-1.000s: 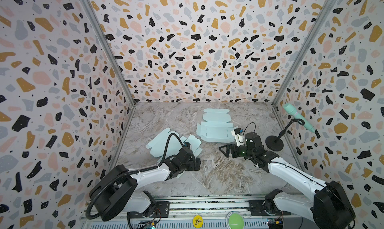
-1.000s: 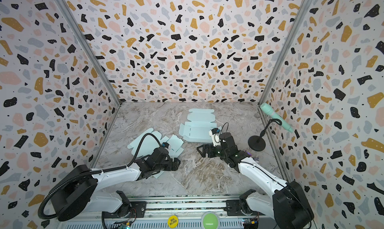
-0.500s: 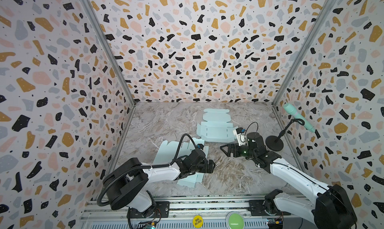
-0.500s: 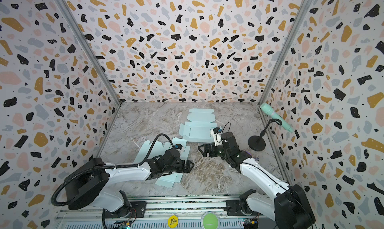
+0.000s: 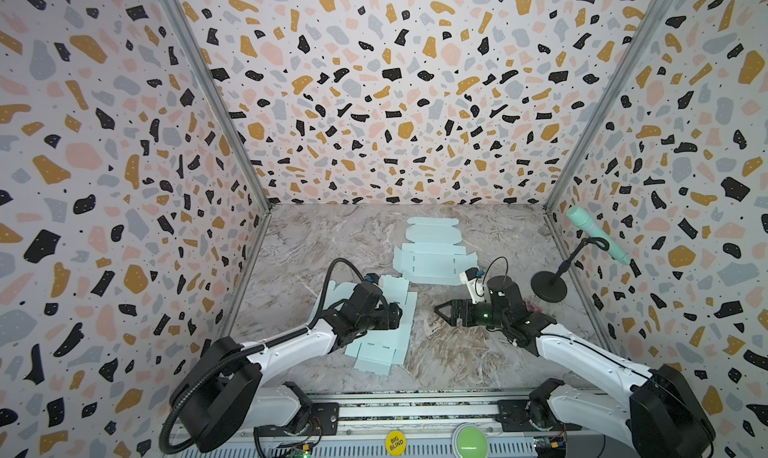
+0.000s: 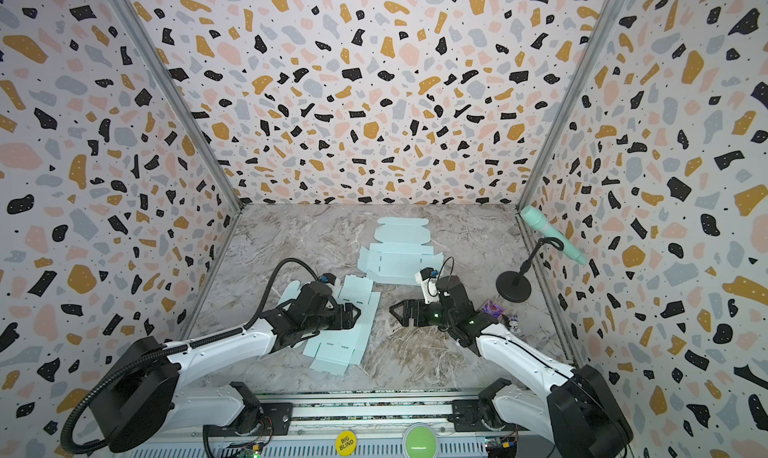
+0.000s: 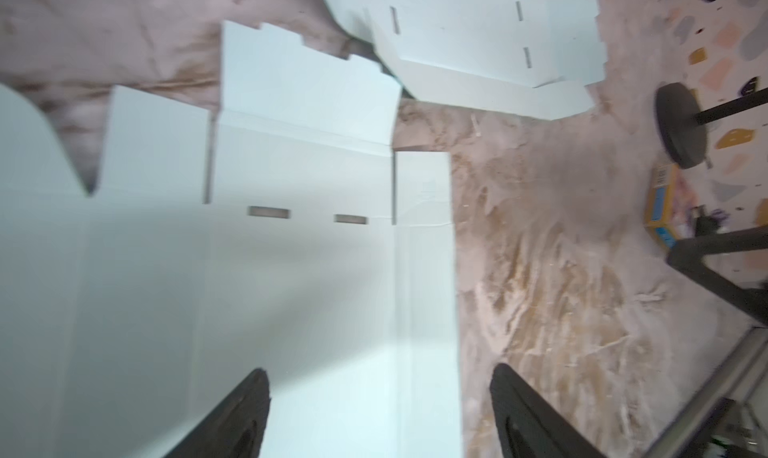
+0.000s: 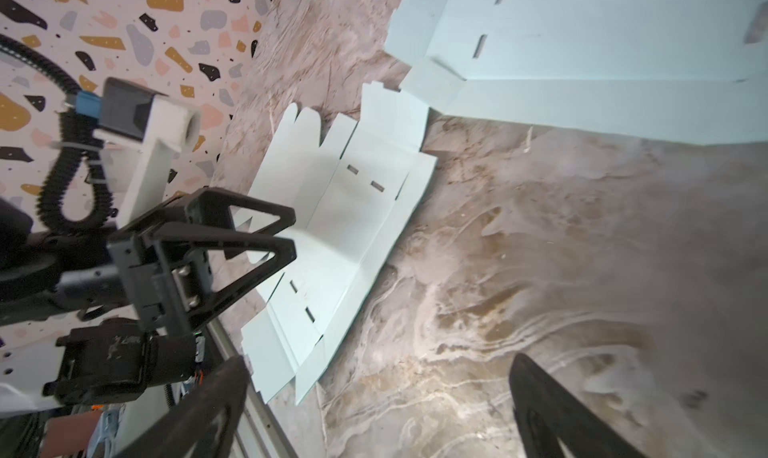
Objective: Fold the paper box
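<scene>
The paper box is a flat pale blue cutout lying unfolded on the marble table, front left of middle in both top views. My left gripper hovers low over its right side. In the left wrist view the sheet fills about the left half of the frame. The left gripper stands open there, its fingers straddling the sheet's narrow edge panel. My right gripper points left over bare table, open and holding nothing; its wrist view shows the same gap with the sheet beyond it.
More flat blue cutouts lie at the back middle. A mint microphone on a black stand is by the right wall. A small colourful packet lies beside the right arm. The front rail borders the table.
The left arm dragged the sheet toward the front and right, then drew back slightly over it, and its jaws have narrowed. The right arm has barely moved.
</scene>
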Robot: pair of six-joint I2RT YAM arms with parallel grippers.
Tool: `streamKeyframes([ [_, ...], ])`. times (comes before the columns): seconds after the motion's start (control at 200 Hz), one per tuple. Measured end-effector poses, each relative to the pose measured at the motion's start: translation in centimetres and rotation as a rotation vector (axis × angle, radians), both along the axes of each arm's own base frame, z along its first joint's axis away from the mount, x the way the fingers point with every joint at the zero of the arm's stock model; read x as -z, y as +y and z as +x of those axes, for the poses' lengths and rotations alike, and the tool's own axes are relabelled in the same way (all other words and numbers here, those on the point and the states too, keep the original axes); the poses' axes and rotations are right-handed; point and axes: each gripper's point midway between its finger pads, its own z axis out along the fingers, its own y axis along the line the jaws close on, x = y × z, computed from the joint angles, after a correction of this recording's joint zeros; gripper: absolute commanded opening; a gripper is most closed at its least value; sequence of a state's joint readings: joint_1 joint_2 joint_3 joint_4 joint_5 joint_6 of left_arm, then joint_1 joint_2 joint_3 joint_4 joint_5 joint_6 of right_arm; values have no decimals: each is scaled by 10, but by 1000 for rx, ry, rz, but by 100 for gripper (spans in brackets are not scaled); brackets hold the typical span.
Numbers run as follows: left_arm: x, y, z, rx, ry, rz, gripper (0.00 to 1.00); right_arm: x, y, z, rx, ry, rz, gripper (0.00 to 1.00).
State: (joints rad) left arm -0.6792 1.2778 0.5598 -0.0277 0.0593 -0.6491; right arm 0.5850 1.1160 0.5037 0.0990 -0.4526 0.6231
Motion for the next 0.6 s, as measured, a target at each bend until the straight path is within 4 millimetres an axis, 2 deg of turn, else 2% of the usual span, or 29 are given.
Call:
streamKeyframes([
  [0.105, 19, 20, -6, -11, 28, 63, 53, 6, 15, -8, -28, 34, 11, 94],
  [0.21, 32, 29, -14, 1, 52, 106, 46, 14, 23, -12, -29, 61, 25, 90],
  [0.345, 42, 34, -22, 9, 71, 121, 46, 25, 24, -16, -8, 98, 39, 88],
  [0.601, 41, 26, -27, 29, 67, 97, 46, 37, 27, -14, 3, 138, 32, 88],
])
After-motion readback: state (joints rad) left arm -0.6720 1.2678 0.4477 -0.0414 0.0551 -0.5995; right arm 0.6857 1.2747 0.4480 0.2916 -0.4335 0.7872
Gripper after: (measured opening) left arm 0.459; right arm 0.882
